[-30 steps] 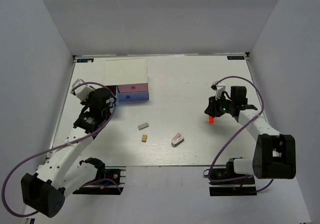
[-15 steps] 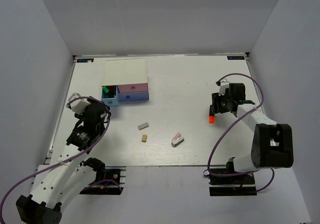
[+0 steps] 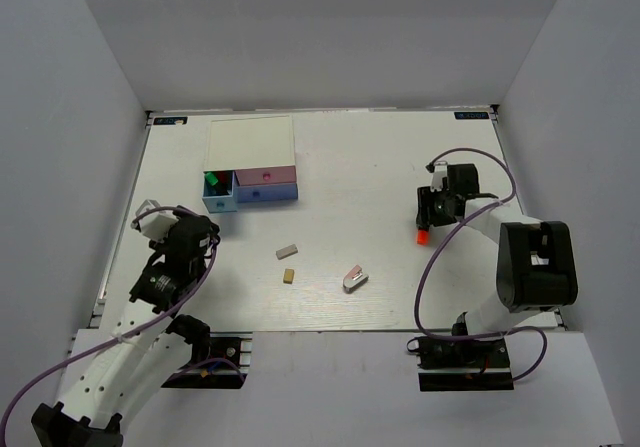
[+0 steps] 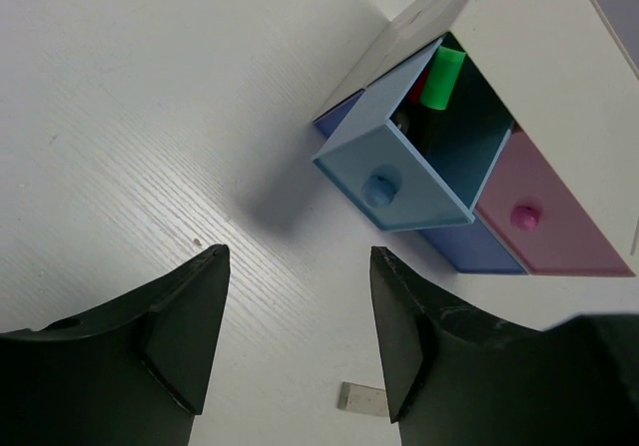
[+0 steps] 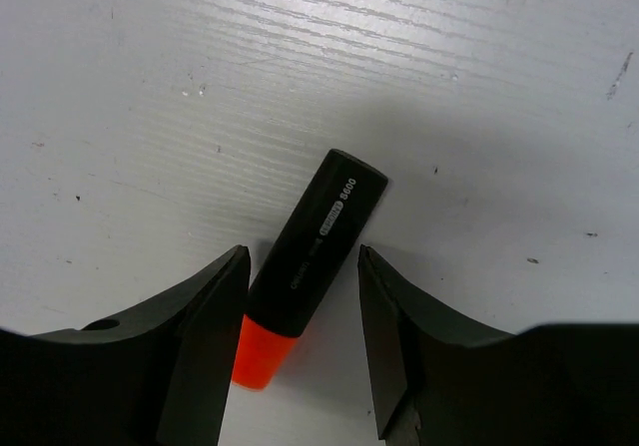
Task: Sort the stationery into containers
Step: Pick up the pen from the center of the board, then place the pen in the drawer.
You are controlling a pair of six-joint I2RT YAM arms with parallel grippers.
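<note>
The right gripper (image 5: 300, 256) stands spread astride the orange-ended marker (image 5: 318, 228) without pinching it, while the left gripper (image 4: 298, 258) gapes empty.

the white-topped box of drawers (image 3: 250, 145) stands far left, its light blue drawer (image 4: 399, 182) pulled out, a green-ended marker (image 4: 440, 75) inside; the pink drawer (image 4: 539, 222) is shut. a black marker (image 5: 305, 266) with an orange-red end lies flat at the right. between them lie three pieces: a grey-white eraser (image 3: 288, 252), a tan eraser (image 3: 288, 276) just beside it, and a white-pink oblong piece (image 3: 354, 278).
</note>
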